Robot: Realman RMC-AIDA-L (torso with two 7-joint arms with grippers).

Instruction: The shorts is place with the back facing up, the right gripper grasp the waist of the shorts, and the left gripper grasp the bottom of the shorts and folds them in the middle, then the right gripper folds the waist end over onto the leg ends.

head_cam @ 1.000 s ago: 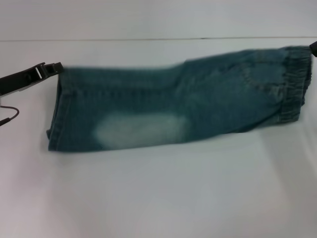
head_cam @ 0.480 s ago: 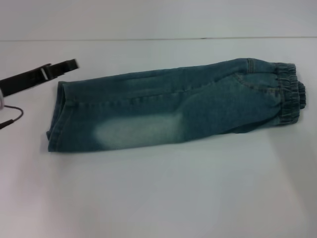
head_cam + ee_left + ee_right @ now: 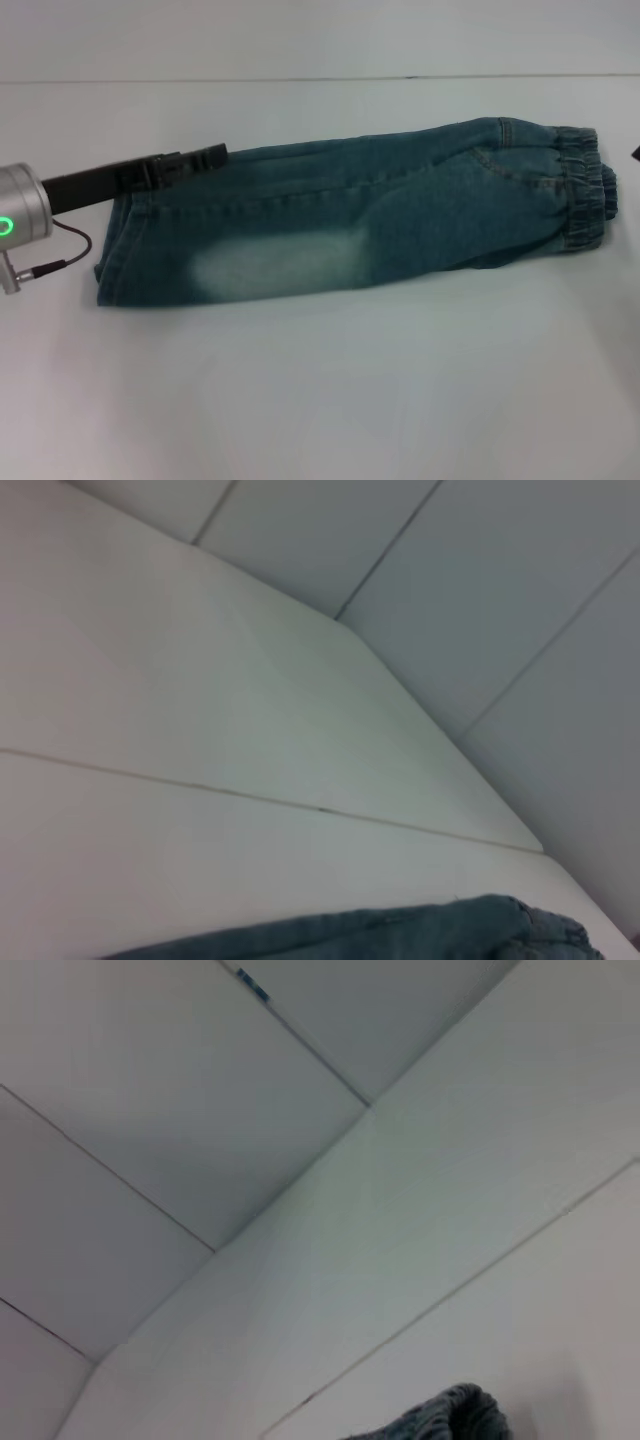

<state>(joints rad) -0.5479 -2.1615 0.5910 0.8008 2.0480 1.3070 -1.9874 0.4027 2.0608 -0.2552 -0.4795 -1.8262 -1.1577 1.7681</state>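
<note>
The shorts [image 3: 360,222] lie folded lengthwise on the white desk [image 3: 320,400], the leg ends [image 3: 112,250] toward the robot's left and the ruffled waist [image 3: 582,190] toward its right, a pale bleached patch [image 3: 280,265] on the upper layer. The left gripper [image 3: 205,157] reaches in from the left, its black fingers [image 3: 185,161] spread wide apart over the far edge of the denim just past the leg ends; they pinch no cloth. Of the right gripper [image 3: 636,153] only a dark sliver shows at the frame's edge, beyond the waist and apart from it.
</note>
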